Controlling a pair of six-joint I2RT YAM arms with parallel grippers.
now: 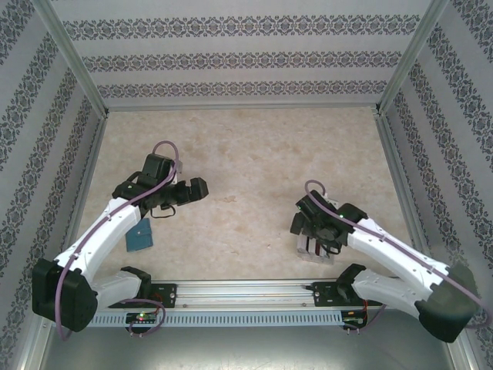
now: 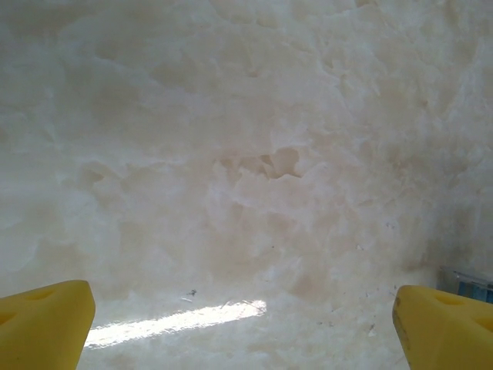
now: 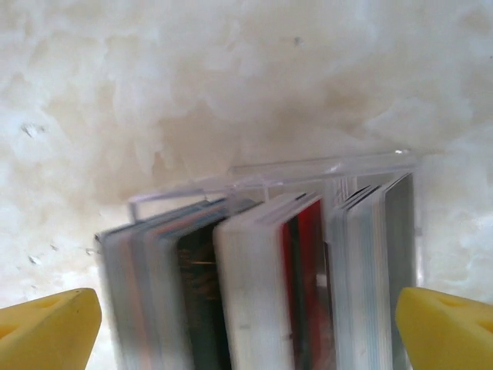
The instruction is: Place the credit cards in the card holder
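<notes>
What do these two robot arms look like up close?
Both the left arm and right arm have white shells, black joints and bases, and a purple cable trailing along them. The left tool and right tool end in yellow fingertips.

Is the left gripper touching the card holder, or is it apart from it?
Apart. The top external view shows bare table between the left gripper and the card holder.

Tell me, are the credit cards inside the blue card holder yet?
Out. The credit cards sit bunched in a clear plastic tray on the right; the teal card holder lies apart on the left.
</notes>
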